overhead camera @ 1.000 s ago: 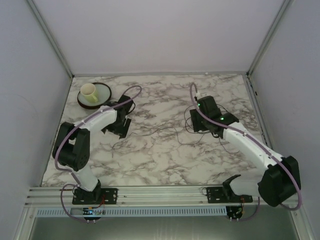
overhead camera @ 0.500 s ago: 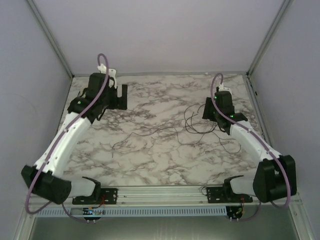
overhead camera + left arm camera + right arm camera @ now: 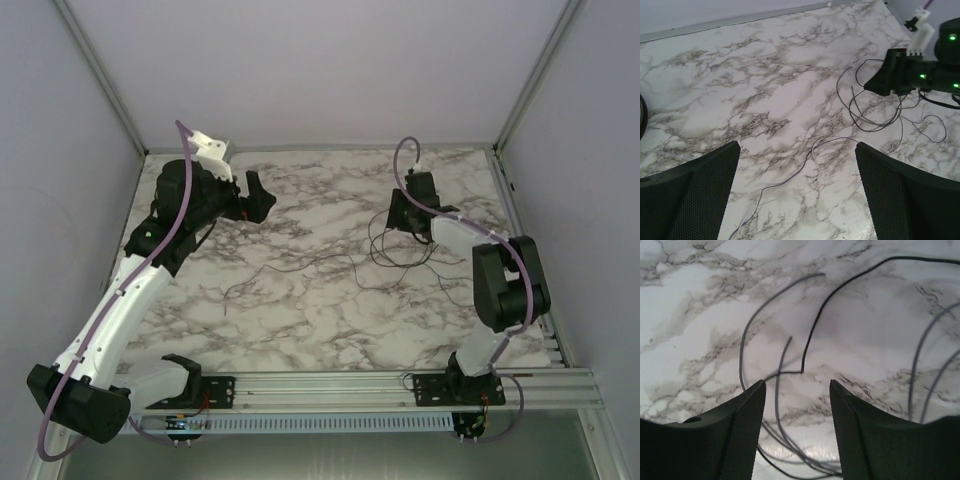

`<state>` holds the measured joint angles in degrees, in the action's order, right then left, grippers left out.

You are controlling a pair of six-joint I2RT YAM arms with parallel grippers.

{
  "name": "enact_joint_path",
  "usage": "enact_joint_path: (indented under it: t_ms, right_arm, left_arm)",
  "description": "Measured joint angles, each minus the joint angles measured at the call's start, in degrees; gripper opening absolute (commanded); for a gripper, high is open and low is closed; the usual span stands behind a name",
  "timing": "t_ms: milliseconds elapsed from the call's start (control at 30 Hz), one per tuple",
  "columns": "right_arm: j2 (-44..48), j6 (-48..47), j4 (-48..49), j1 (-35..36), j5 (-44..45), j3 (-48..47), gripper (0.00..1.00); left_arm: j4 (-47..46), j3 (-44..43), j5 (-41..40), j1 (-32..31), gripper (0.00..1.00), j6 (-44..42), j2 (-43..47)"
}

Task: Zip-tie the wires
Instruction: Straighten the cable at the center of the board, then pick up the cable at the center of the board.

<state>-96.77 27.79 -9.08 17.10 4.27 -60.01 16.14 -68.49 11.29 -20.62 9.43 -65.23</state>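
The wires (image 3: pixel 395 252) are thin dark strands lying in loose loops on the marble table at the right. One long strand (image 3: pixel 290 268) trails left toward the middle. My right gripper (image 3: pixel 398 215) hangs low over the back of the loops. Its jaws are open, and in the right wrist view several strands (image 3: pixel 782 437) run across the table between the fingers (image 3: pixel 735 430) without being pinched. My left gripper (image 3: pixel 258 195) is raised at the back left, wide open and holding nothing. Its wrist view looks down on the trailing strand (image 3: pixel 807 160) and the loops (image 3: pixel 875 117).
The marble table (image 3: pixel 320 320) is closed in by pale walls with metal posts at the corners. A rail with both arm bases (image 3: pixel 330 388) runs along the near edge. A dark curved rim (image 3: pixel 642 114) shows at the left edge of the left wrist view.
The left arm swung from the table's middle left up to the back left, and its jaws opened fully. The right gripper shifted toward the back, then left over the loops, its jaws narrowing slightly.
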Motion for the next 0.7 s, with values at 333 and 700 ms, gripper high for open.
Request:
enact_joint_path:
  t_ms: [333, 700]
  right_arm:
    - [-10.0, 2.6, 1.6, 0.0, -0.5, -6.6, 0.37]
    - [-11.5, 2.1, 0.9, 0.4, 2.2, -7.3, 0.0]
  left_arm:
    - [-0.7, 0.0, 2.2, 0.0, 1.0, 0.0, 0.0]
    - [-1.4, 0.0, 2.8, 0.0, 1.0, 0.0, -1.5]
